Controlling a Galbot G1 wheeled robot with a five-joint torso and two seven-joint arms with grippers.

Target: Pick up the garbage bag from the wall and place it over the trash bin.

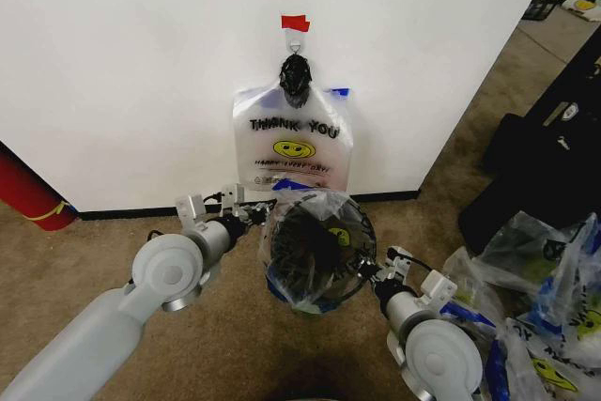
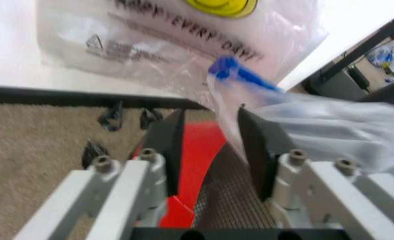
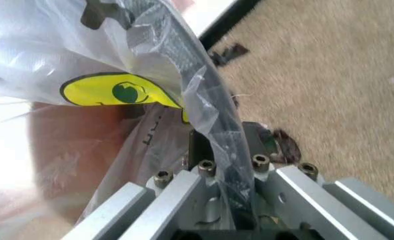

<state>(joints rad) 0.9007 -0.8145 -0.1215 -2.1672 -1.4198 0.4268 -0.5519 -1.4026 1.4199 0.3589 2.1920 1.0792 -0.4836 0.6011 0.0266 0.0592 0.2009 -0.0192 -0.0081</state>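
The garbage bag (image 1: 317,202), thin clear plastic with blue patches and a yellow smiley, is draped over the small round black trash bin (image 1: 302,255), which stands on the carpet below the wall (image 1: 141,63). My left gripper (image 1: 252,217) is at the bin's left rim. In the left wrist view it (image 2: 214,150) is open, with the bag's edge (image 2: 317,120) beside one finger and the bin's red base (image 2: 197,165) behind. My right gripper (image 1: 379,275) is at the right rim, shut on the bag film (image 3: 50,50) and the mesh rim (image 3: 176,45).
A flat clear "THANK YOU" bag (image 1: 293,143) hangs from a hook (image 1: 295,42) under red tape (image 1: 295,23). A big red cylinder (image 1: 28,194) stands at the left. Heaped clear bags (image 1: 545,307) and black gear (image 1: 545,157) crowd the right.
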